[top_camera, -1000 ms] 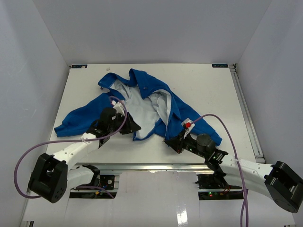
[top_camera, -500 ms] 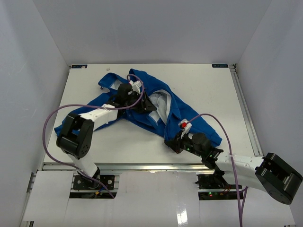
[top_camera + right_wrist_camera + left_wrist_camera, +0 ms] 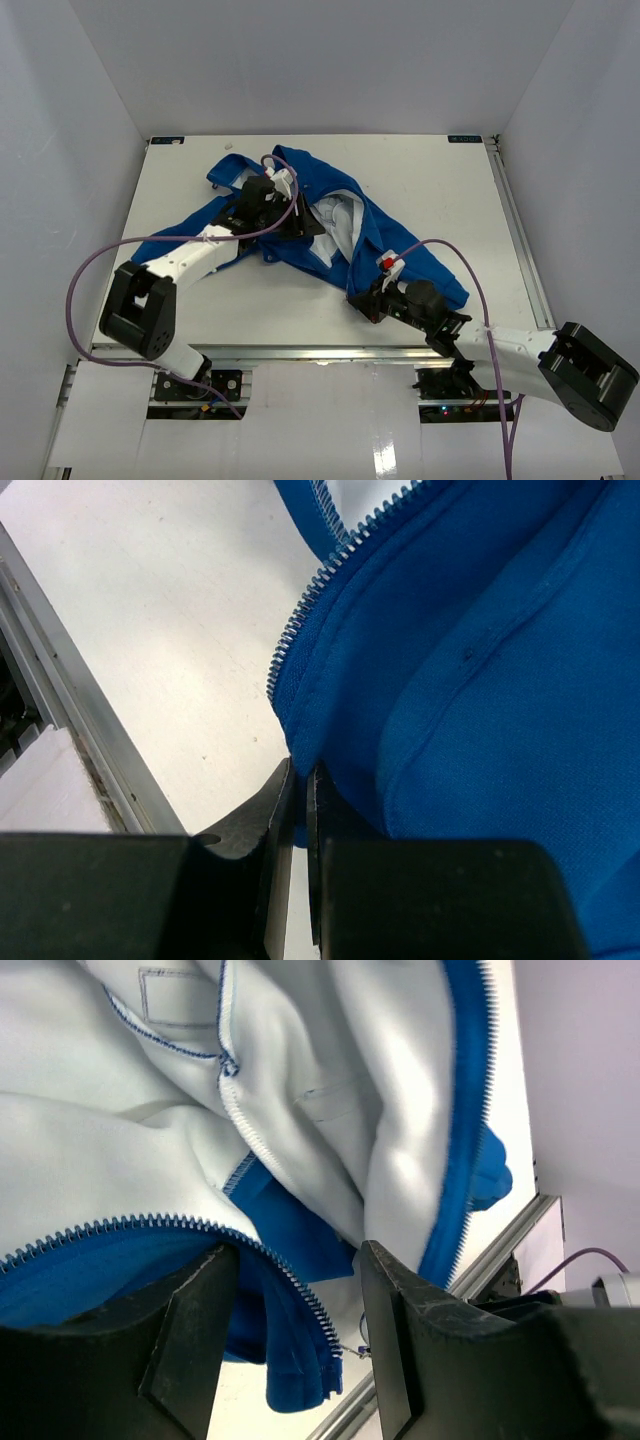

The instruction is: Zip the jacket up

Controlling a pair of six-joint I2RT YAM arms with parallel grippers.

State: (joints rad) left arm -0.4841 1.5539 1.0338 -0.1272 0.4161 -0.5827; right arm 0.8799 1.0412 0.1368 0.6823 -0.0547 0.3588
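One flat white table (image 3: 450, 200) carries everything. Spread across it lies the large, soft, bright-blue long-sleeved jacket (image 3: 335, 180), open at the front so that its pale grey-white lining (image 3: 325, 245) shows. It is rumpled, with one sleeve trailing out behind the left end effector (image 3: 303, 224) and on its left.

The left end effector sits over the middle of the jacket. In the left wrist view its two black fingers (image 3: 190, 1330) stand apart, and one blue front edge with its light zipper teeth (image 3: 130, 1225) passes through the gap between them. The lining fills the space ahead of and above them.

The right end effector (image 3: 362, 302) is at the jacket's near lower corner. In the right wrist view its fingers are pressed together on the blue hem there (image 3: 300, 780). The other row of zipper teeth (image 3: 320, 590) runs away just ahead of the fingertips, with bare table on their left and blue cloth (image 3: 480, 680) on their right.

A purple cable (image 3: 100, 260) loops from each arm.
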